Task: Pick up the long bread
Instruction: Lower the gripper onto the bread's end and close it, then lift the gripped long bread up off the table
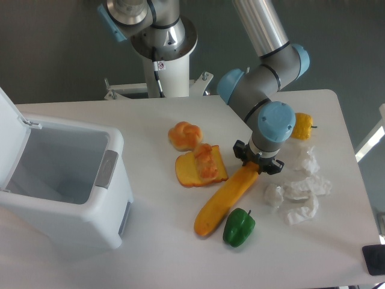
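The long bread (225, 201) is a smooth yellow-orange loaf lying diagonally on the white table, its lower end near the green pepper and its upper end under my gripper. My gripper (258, 160) points straight down over that upper end. Its black fingers (240, 150) stand apart on either side of the loaf's tip, so it looks open. The arm's blue-capped wrist hides the contact point. The loaf rests on the table.
A knotted bun (185, 135) and a toast slice (200, 167) lie left of the loaf. A green pepper (239, 227) touches its lower end. Crumpled white paper (299, 191) lies to the right and a yellow pepper (302, 126) behind. An open white bin (57, 180) stands at left.
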{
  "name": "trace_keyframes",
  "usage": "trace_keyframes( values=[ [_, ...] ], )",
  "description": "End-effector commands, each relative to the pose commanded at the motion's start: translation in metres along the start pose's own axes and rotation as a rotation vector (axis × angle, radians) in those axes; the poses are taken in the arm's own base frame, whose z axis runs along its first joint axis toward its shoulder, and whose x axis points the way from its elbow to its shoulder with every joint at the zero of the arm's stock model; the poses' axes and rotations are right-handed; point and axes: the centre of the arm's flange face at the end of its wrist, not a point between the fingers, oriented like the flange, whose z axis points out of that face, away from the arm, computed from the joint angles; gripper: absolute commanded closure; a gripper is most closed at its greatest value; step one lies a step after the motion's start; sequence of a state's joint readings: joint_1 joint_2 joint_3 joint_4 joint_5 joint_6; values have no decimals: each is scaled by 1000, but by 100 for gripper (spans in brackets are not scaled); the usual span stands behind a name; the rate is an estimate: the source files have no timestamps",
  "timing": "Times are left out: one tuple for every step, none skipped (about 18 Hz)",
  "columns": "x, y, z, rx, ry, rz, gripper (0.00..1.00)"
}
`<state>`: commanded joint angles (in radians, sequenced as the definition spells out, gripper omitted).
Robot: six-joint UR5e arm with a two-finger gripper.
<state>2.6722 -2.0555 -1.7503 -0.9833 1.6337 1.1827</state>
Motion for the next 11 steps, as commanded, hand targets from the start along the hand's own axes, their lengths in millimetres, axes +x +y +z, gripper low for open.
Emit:
trace_keyframes(
  values=[
    [0,-1,1,-1,1,0,69],
    [0,-1,1,-1,1,0,75],
    [1,-1,0,0,0,0,80],
    [0,-1,-2,4,-5,1,88],
    [-3,-1,-7,8,-15,1,91],
    [-7,-2,-15,15,-30,4,97],
    [-10,-4,-22,21,-43,5,98],
    [-14,-5,-34,27,-63,5,98],
    [-21,-4,-54,40,-94,1,97],
    [-24,-4,-70,49,-117,0,97],
    [-27,-2,-84,53,-127,-2,97]
  ],
)
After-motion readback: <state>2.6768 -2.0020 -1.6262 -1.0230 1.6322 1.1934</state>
